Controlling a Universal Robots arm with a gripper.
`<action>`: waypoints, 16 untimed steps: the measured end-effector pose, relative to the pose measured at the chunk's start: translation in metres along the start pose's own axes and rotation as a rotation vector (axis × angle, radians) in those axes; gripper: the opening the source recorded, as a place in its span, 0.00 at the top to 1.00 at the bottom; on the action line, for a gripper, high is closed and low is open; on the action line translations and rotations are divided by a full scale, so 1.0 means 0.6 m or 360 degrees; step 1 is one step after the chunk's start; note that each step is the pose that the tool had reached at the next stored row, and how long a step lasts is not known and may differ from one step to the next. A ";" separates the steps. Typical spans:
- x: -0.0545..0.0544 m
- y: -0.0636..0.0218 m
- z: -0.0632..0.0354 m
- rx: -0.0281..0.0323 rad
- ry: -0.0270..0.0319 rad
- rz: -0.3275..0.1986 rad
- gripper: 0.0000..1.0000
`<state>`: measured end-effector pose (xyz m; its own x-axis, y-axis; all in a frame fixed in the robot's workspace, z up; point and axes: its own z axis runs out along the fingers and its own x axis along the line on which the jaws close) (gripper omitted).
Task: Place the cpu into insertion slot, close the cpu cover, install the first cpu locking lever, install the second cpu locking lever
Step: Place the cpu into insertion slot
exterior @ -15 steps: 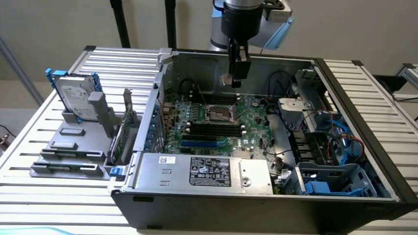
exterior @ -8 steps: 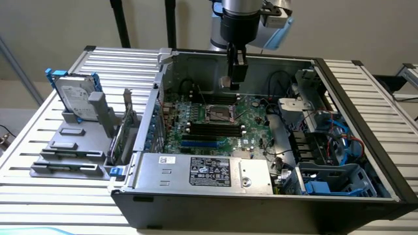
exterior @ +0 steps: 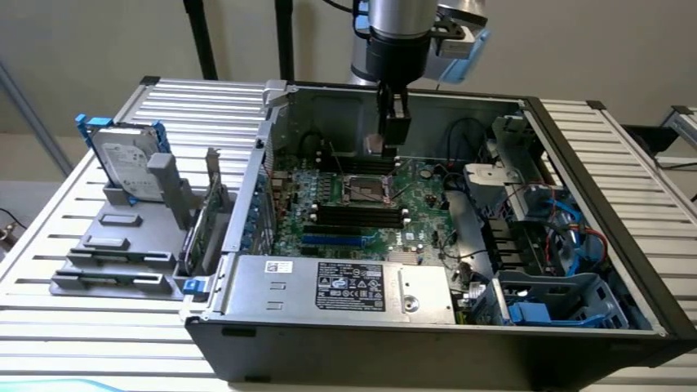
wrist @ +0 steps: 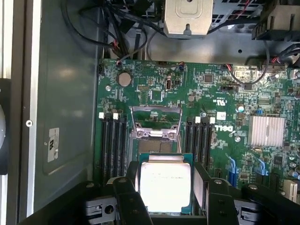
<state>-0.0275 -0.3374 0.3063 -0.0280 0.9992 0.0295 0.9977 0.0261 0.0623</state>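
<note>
pointing straight down, pincer [exterior: 388, 140] clamps cpu [wrist: 165, 185] above insertion slot [exterior: 365, 186]

The exterior view looks down at a slant on the whole open computer case [exterior: 381, 353] from a middling distance. The wrist view faces straight down on the green circuit board [wrist: 154, 79] from close by, past the gripper [wrist: 167, 182] and the cpu [wrist: 165, 187] it holds. Both share the insertion slot [exterior: 367, 186] and the black memory slots [exterior: 357, 216] beside it
</note>
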 end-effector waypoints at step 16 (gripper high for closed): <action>-0.001 -0.002 0.040 0.00366 0.00011 0.0001 0.45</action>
<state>-0.0275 -0.3371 0.2824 -0.0274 0.9992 0.0302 0.9989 0.0262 0.0393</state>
